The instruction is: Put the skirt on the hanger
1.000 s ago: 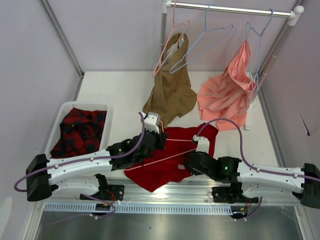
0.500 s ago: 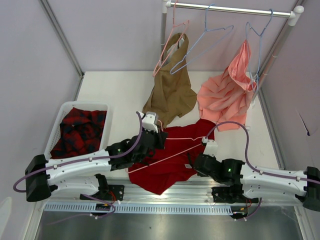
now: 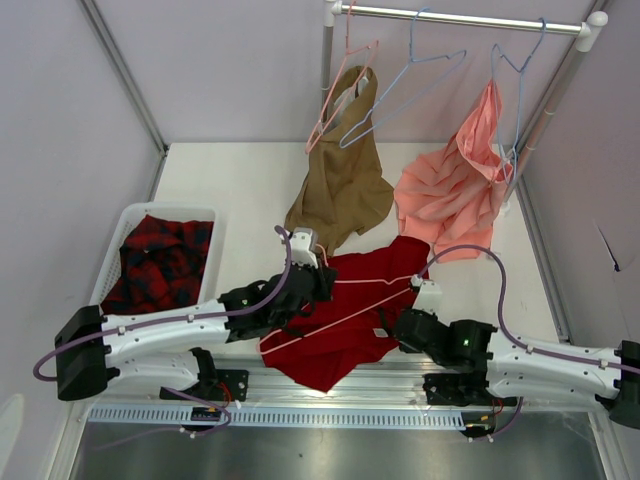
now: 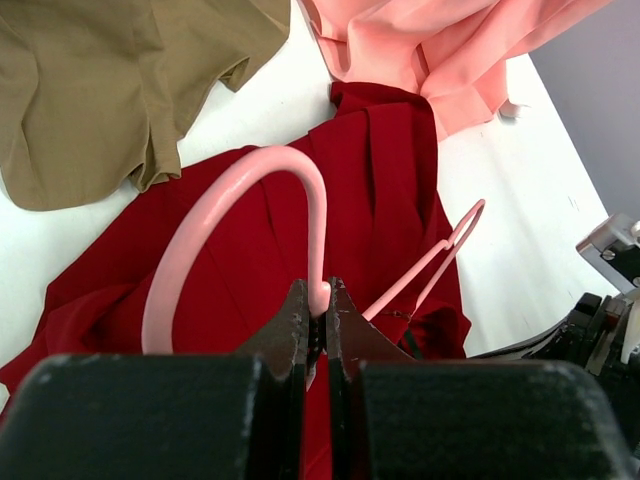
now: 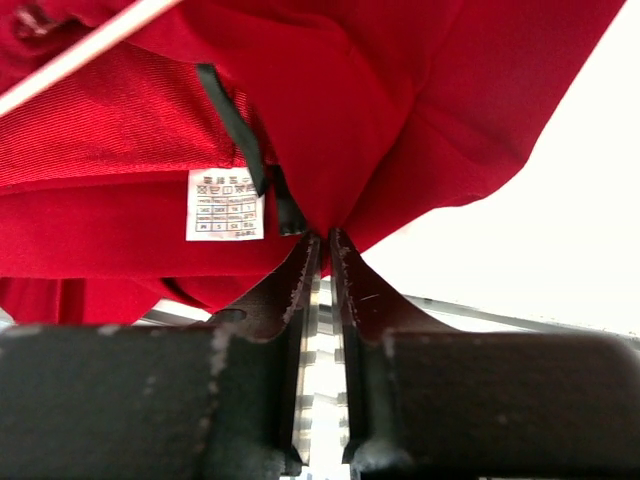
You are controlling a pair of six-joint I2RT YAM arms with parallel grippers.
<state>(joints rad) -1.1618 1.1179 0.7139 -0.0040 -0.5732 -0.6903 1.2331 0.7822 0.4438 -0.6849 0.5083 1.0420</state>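
My left gripper (image 4: 318, 300) clamped the hanger (image 4: 316, 240) at its hook base, steadying it over the skirt (image 4: 390, 170). My right gripper (image 5: 322, 240) pinched the skirt's edge, likely to draw it on.

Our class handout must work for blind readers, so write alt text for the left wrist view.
The left gripper is shut on the pale-pink hanger at the base of its curved hook, above a deep-red skirt spread on the white table. A tan garment lies at upper left and a salmon-pink garment at the top.
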